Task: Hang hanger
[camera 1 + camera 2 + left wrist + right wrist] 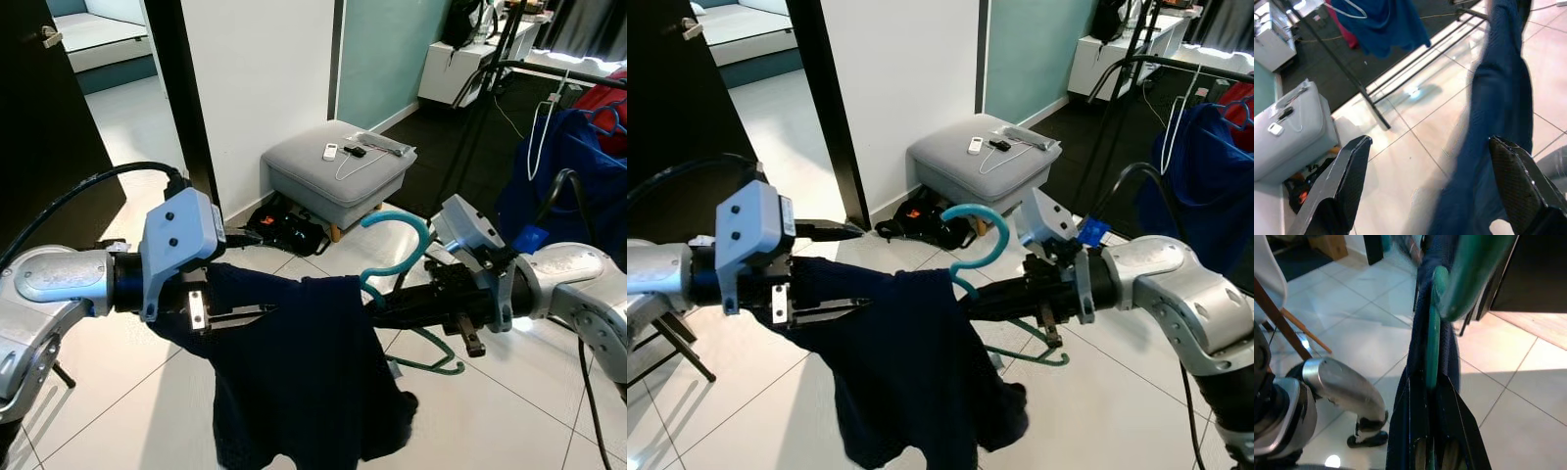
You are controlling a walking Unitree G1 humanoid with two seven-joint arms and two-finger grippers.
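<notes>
- The right tool (377, 305) reaches in from the right, its two black fingers pressed together on the green hanger (397, 257) — in the right wrist view the green bar (1431, 352) runs straight between them, with dark cloth pinched alongside.
- The hanger's hook curls upward just above the right tool, while its lower wire loops down beneath the wrist, above the white tiled floor (147, 411).
- A dark navy garment (294, 372) is draped over the hanger and hangs down in the middle, between the two arms.
- The left tool (245, 276) comes in from the left with its fingers spread apart — one above the cloth's left edge, one lying on it. In the left wrist view both fingertips (1349, 181) stand wide with the cloth hanging near the one, not clamped.
- Far behind stands a grey ottoman (338, 171) with small items on top.
- At the far right a drying rack (509, 69) carries a blue garment (563, 166).
</notes>
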